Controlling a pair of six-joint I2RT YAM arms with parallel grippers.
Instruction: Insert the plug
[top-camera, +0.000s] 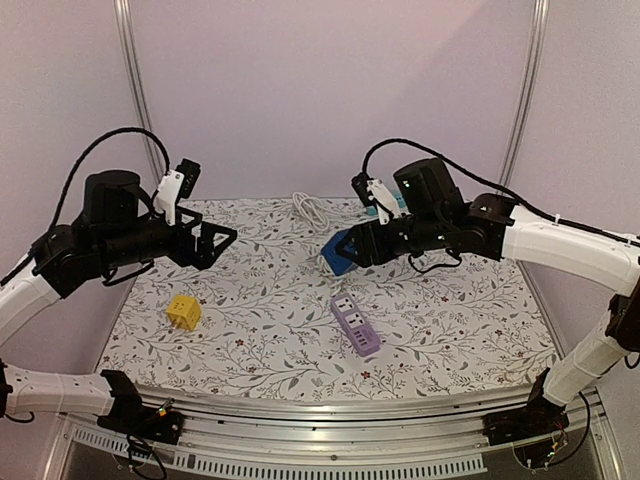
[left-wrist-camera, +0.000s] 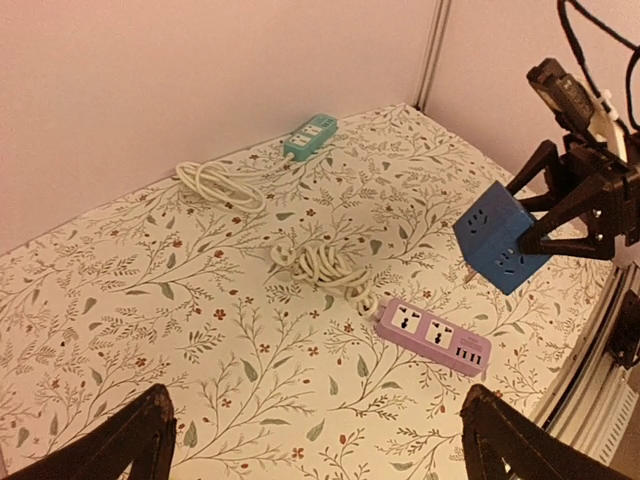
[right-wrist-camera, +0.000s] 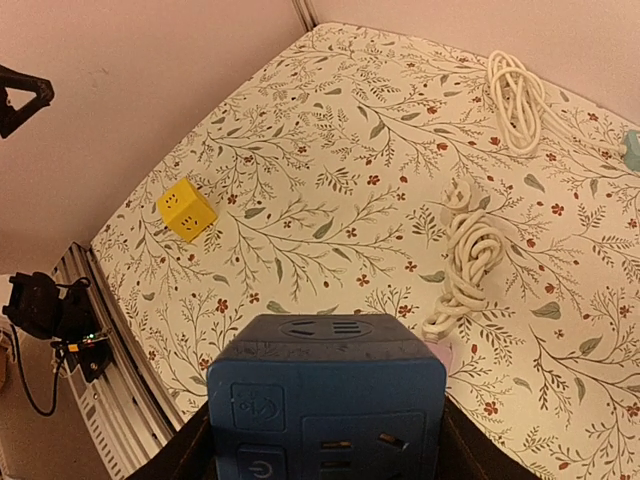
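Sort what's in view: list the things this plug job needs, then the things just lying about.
Job, likely: blue cube adapter, purple power strip.
Lying about: yellow cube adapter, teal power strip, its white cord.

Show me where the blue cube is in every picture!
Top external: the blue cube is near the middle of the picture, up in the air.
Left wrist: it is on the right side, tilted on a corner.
Right wrist: it is at the bottom middle, very close to the camera.
Shared landmark: the looped white cord near the back wall.
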